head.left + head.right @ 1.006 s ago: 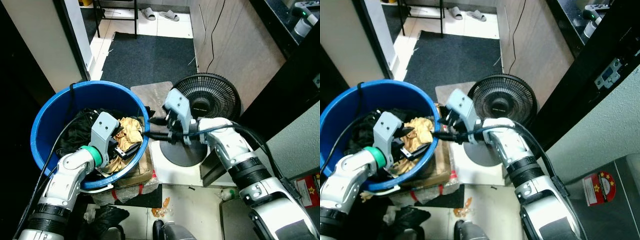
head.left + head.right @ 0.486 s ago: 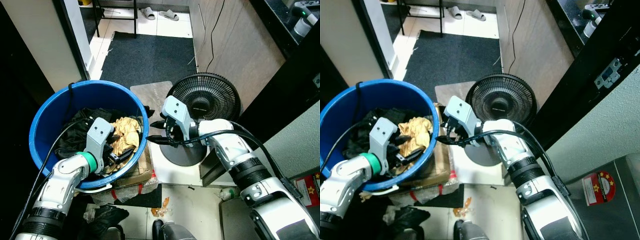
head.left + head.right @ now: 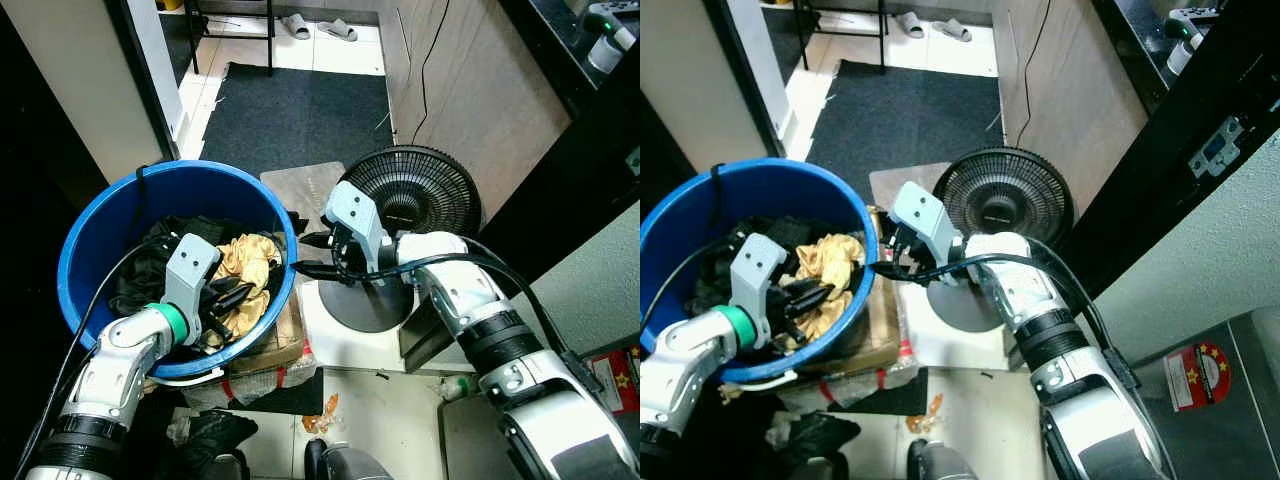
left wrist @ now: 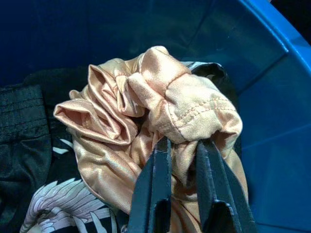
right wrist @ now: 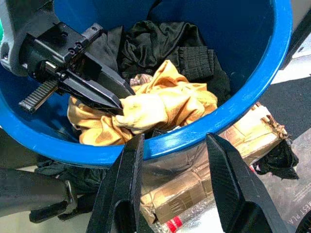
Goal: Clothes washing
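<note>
Head views bright, evenly lit from overhead, sharp; left edge falls into deep shadow. Soft sheen on crumpled golden satin garment [image 4: 146, 121]; round blue plastic tub [image 4: 272, 111] wall dim. Wrist views crisp; near black fingers [image 5: 121, 189] slightly soft

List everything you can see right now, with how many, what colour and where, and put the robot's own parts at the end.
Bucket: one, blue, on the floor at the robot's left.
Satin garment: one, golden tan, crumpled on top inside the bucket.
Dark clothes: a pile, black, one with a white print, under and behind the satin garment.
Cardboard box: one, brown, wrapped in clear plastic, under the bucket's right edge.
Fan: one, black, standing beside the bucket.
Mat: one, dark grey, on the tiled floor beyond.
Slippers: two, grey, at the far edge.
Left end effector: black fingers closed on the satin garment inside the bucket.
Right end effector: black fingers apart, outside the bucket's rim.
</note>
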